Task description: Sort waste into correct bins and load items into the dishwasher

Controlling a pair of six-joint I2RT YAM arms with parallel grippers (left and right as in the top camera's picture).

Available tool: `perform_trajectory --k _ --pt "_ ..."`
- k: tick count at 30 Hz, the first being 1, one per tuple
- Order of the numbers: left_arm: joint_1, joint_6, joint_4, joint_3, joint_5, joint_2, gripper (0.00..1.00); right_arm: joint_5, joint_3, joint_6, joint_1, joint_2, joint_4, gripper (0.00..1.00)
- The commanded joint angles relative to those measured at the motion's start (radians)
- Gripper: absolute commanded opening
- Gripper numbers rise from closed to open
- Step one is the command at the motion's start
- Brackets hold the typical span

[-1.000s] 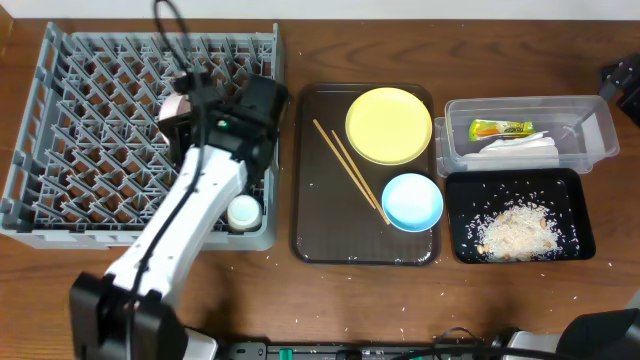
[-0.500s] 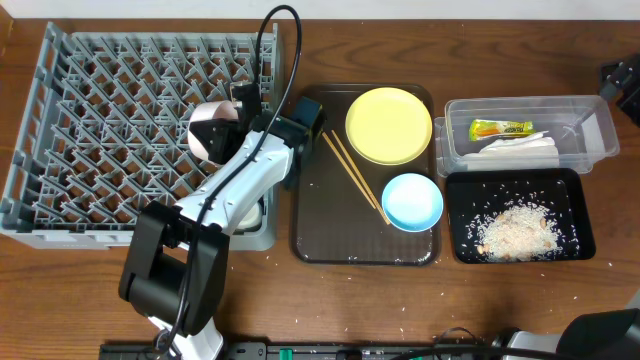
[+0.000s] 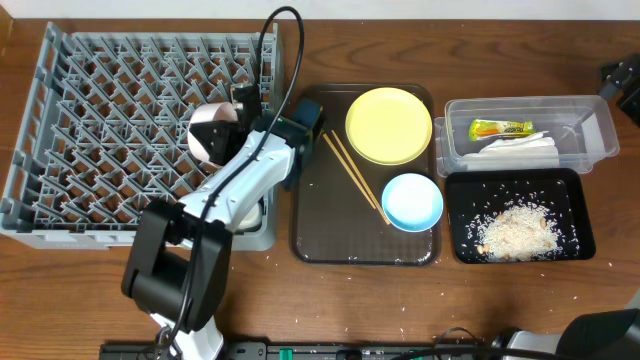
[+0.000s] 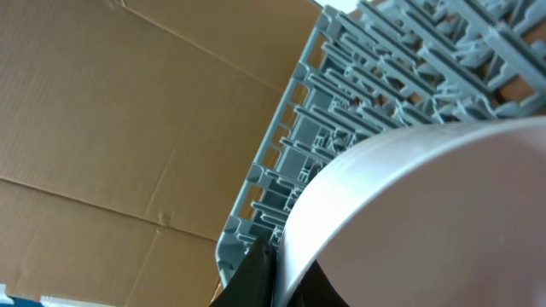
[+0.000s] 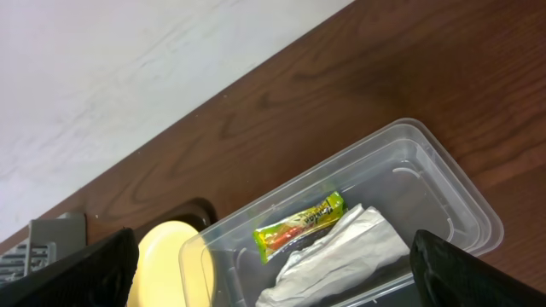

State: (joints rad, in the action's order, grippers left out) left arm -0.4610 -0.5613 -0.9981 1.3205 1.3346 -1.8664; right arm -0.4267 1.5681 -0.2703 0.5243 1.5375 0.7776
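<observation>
Overhead, we note the left arm (image 3: 225,190) reaching from its base at the near table edge up and to the right, white forearm extended. We record the left gripper (image 3: 240,120) clamped on the rim of the white bowl (image 3: 210,132); two dark fingers show in the wrist view. Only a dark part of the right arm (image 3: 620,82) shows, at the far right edge. The right gripper (image 5: 273,256) has its fingers spread wide and holds nothing.

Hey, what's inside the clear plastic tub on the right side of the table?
The clear plastic tub holds a yellow-green snack wrapper and a crumpled white napkin beside it. Whatever lies under the napkin is covered, so I cannot tell.
</observation>
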Motion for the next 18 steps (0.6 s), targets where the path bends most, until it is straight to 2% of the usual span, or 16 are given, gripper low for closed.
perform_trajectory --k 1,9,15,18 --pt "0.0 -0.041 -0.006 -0.034 0.017 -0.041 0.07 -0.007 0.022 -0.006 0.006 -0.019 0.001 0.99" --pt "-0.018 -0.042 -0.017 -0.039 -0.002 -0.043 0.07 -0.007 0.022 -0.006 0.006 -0.019 0.001 0.99" --pt "-0.077 -0.039 -0.05 -0.039 -0.156 -0.043 0.09 -0.007 0.022 -0.006 0.006 -0.019 0.001 0.99" --pt "-0.094 -0.039 -0.06 -0.038 -0.235 -0.043 0.17 -0.007 0.022 -0.006 0.006 -0.019 0.001 0.99"
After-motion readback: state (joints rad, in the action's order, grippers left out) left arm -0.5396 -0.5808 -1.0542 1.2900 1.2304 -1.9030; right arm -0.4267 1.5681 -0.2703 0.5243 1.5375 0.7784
